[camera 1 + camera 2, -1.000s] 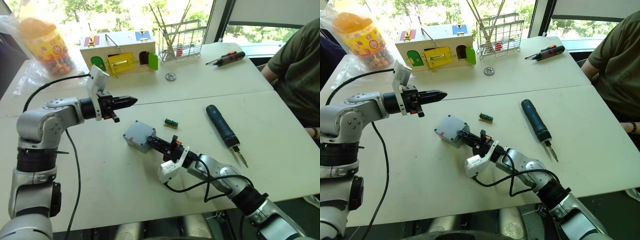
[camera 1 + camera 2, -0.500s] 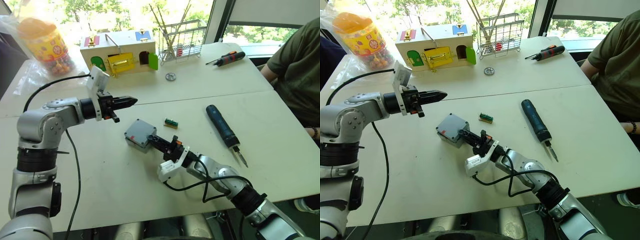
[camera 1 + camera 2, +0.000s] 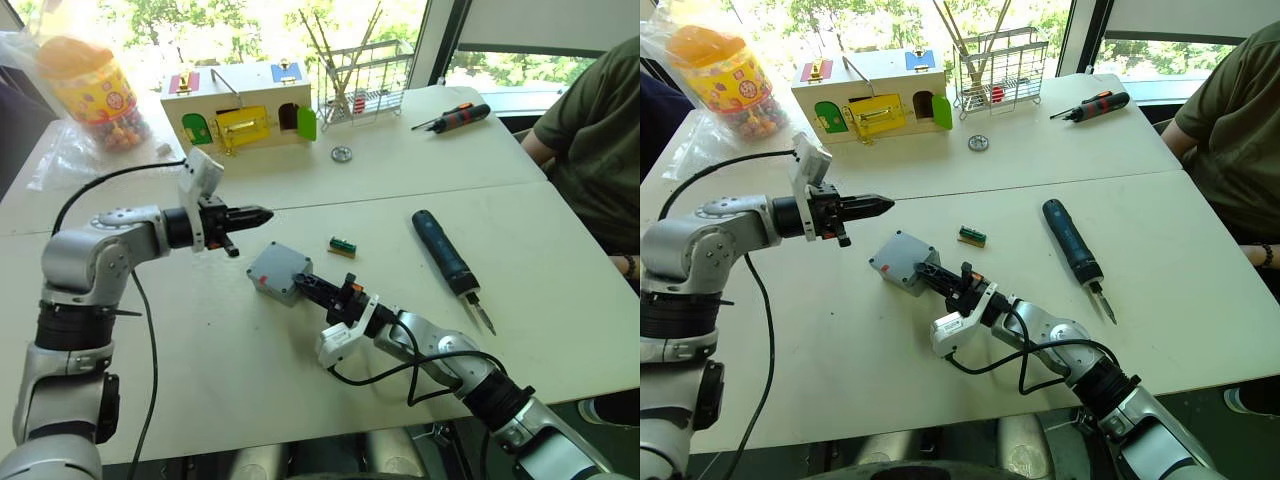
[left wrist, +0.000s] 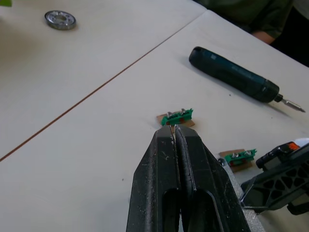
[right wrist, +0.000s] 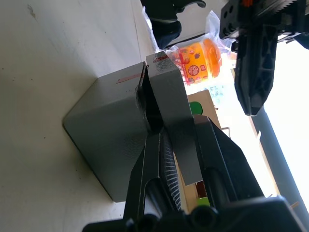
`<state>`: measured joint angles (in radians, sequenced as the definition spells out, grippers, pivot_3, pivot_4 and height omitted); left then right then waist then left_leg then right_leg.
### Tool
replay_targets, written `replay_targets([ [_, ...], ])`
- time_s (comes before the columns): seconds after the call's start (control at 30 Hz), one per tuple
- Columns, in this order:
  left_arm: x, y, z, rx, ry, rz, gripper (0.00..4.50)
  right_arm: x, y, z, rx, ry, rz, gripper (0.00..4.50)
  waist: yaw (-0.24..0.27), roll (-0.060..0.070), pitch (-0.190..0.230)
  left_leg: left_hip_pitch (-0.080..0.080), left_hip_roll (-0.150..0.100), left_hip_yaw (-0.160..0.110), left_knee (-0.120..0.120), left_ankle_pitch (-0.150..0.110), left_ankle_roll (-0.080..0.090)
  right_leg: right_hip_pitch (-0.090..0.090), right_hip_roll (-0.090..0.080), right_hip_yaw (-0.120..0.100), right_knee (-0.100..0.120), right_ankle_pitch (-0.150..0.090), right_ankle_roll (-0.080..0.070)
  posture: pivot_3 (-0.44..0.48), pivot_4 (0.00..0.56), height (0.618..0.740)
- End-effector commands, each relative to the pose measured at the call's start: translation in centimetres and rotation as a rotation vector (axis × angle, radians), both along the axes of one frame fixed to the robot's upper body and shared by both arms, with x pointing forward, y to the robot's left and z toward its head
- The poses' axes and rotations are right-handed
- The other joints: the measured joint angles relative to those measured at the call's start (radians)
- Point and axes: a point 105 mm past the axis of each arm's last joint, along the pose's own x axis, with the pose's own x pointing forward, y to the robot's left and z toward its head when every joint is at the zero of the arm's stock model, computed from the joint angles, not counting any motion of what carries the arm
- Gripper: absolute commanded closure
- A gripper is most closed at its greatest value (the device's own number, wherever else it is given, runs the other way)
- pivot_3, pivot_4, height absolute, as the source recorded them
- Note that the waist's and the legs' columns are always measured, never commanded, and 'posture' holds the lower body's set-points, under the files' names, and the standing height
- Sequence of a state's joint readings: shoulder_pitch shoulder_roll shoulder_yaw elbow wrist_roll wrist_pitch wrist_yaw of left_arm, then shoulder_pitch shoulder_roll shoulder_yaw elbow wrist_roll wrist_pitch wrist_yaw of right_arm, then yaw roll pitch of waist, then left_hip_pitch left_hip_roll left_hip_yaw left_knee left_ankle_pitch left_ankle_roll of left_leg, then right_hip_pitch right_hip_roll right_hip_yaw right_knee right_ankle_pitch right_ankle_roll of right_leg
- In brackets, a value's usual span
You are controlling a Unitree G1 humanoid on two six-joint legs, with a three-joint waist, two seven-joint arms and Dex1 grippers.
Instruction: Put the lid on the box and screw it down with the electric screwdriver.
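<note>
The grey box (image 3: 278,272) with a small red mark on its side rests on the white table left of centre. My right gripper (image 3: 308,288) reaches it from the near right and is shut on the edge of its lid (image 5: 111,140), one finger above and one under. The dark blue electric screwdriver (image 3: 445,252) lies on the table to the right, bit toward the front edge. My left gripper (image 3: 262,213) hovers above and left of the box, shut and empty, fingers pressed together in the left wrist view (image 4: 174,128).
A small green part (image 3: 341,246) lies just behind the box. At the back stand a wooden latch box (image 3: 240,110), a wire rack (image 3: 365,80), a candy jar (image 3: 90,90), a metal ring (image 3: 342,153) and a hand screwdriver (image 3: 460,117). A person (image 3: 595,140) sits at the right.
My left arm has dropped a little and its gripper now hangs lower, nearer the table. The lid shifted slightly in the right gripper's hold and came back.
</note>
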<state>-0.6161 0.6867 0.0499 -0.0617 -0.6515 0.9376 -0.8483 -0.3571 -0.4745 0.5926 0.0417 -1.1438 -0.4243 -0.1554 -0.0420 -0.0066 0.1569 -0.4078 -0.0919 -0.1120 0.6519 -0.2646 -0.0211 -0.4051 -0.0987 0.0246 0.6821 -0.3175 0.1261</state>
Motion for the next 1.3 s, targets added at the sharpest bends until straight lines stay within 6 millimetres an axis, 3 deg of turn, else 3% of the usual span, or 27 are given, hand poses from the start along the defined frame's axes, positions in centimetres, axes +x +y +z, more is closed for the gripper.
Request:
replay_targets([
  [0.03, -0.2, 0.0, 1.1, 0.02, -0.065, -0.016, 4.45, -0.3, -0.6, -2.1, -0.06, 0.062, -0.006, 4.38, 0.001, 0.0, 0.0, 0.0, 0.0, 0.0, 0.0, 0.0, 0.0, 0.0, 0.0, 0.0, 0.0, 0.0, 0.0, 0.0, 0.15, 0.74],
  [1.3, -0.7, -0.3, -0.7, 0.086, -0.062, -0.038, 4.45, -0.2, -0.1, -4.1, -0.127, 0.176, -0.02, 4.38, 0.0, -0.001, -0.002, 0.001, 0.0, 0.0, 0.0, 0.0, 0.0, 0.001, 0.0, 0.0, 0.0, 0.0, 0.0, 0.0, 0.15, 0.74],
])
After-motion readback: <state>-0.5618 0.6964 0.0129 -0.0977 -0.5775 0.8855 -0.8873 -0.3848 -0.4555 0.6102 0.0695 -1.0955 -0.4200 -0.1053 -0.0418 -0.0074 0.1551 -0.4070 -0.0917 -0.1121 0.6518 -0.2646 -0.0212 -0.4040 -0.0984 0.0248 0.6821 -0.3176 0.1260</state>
